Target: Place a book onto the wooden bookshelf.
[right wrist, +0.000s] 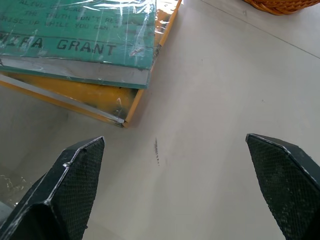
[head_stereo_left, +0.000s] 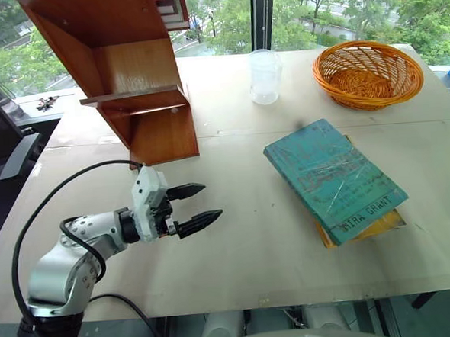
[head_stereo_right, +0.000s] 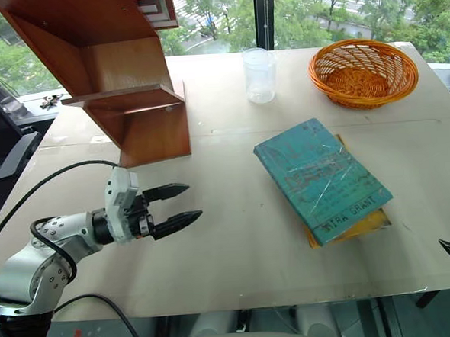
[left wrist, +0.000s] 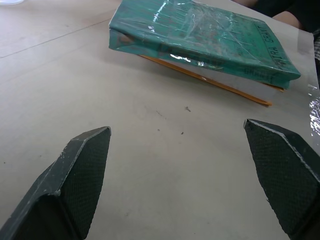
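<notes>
Trees fill the window behind a pale tabletop (head_stereo_left: 238,252): bookshelf (head_stereo_left: 141,105) at left, left hand (head_stereo_left: 196,207) spread and empty, book (head_stereo_left: 334,177) lying untouched atop a yellow book (right wrist: 85,97), right hand (right wrist: 175,192) spread and empty beside them. Nothing's grasped yet; next comes reaching the book's edge. The right wrist view reveals the yellow book's edge close up.

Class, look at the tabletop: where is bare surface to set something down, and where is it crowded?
Bare: the wide stretch between the open left claw and the book, and the table's near edge. Crowded: the far side, with the wooden bookshelf, plastic cup and wicker basket.
</notes>
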`<state>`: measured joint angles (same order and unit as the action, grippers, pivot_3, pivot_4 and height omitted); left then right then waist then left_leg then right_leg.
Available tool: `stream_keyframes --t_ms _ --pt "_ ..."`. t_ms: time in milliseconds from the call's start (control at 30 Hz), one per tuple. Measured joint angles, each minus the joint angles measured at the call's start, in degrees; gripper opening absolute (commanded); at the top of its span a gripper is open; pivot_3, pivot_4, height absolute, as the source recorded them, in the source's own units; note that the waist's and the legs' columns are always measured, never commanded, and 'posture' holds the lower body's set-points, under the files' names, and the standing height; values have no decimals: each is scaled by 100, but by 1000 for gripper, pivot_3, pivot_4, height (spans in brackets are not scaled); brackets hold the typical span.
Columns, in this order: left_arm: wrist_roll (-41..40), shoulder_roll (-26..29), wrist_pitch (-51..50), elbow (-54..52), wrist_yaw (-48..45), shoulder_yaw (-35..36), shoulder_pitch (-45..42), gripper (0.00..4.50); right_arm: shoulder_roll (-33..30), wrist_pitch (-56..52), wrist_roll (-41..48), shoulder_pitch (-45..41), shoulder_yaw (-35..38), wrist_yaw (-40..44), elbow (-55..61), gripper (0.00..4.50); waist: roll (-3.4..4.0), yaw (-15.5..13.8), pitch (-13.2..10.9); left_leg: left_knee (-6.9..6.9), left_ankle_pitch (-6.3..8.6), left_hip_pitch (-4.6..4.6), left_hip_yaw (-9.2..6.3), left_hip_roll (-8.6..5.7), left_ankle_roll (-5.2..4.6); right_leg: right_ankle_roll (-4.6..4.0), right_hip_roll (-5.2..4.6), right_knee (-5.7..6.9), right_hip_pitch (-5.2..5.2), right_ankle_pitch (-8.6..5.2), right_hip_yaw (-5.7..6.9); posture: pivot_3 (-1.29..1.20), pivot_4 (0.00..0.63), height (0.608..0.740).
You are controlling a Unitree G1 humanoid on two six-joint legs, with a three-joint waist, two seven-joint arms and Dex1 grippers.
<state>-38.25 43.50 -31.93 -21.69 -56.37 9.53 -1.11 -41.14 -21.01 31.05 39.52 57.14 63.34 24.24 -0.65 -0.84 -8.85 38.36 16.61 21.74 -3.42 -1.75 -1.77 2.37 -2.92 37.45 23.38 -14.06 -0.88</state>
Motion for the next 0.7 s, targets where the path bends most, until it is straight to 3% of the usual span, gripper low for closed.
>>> stream_keyframes --t_ms 67,167,433,533,700 --pt "-5 0 -4 1 -7 -1 -14 4403 3 -16 7 -13 -2 -38 8 4497 0 0 0 0 0 0 0 0 0 0 0 0 0 0 0 0 150 740" --pt "-231 24 -120 -74 -195 -63 -366 4403 23 -547 -71 -289 -116 -860 448 4497 4 1 0 6 0 2 -1 -2 0 -3 -2 5 0 -1 0 0 150 740" --pt "-499 107 -126 -390 -624 -133 -527 4403 -826 -2259 301 -1210 -699 -1822 1067 4497 3 26 -1 5 -1 1 4 -3 0 6 4 4 0 4 -2 0 150 740" --pt "-475 129 -16 -486 -741 -121 -460 4500 -1257 -2649 156 -1931 -1244 -2212 797 3709 1 12 -2 6 -1 0 3 -4 0 5 4 2 -2 4 2 0 150 740" --pt "-407 87 120 -584 -692 -153 -324 4500 -2140 -2883 -637 -4022 -3275 -2759 -667 1442 4 86 -13 6 -3 -2 10 -4 1 2 7 1 -1 3 -2 0 150 740"
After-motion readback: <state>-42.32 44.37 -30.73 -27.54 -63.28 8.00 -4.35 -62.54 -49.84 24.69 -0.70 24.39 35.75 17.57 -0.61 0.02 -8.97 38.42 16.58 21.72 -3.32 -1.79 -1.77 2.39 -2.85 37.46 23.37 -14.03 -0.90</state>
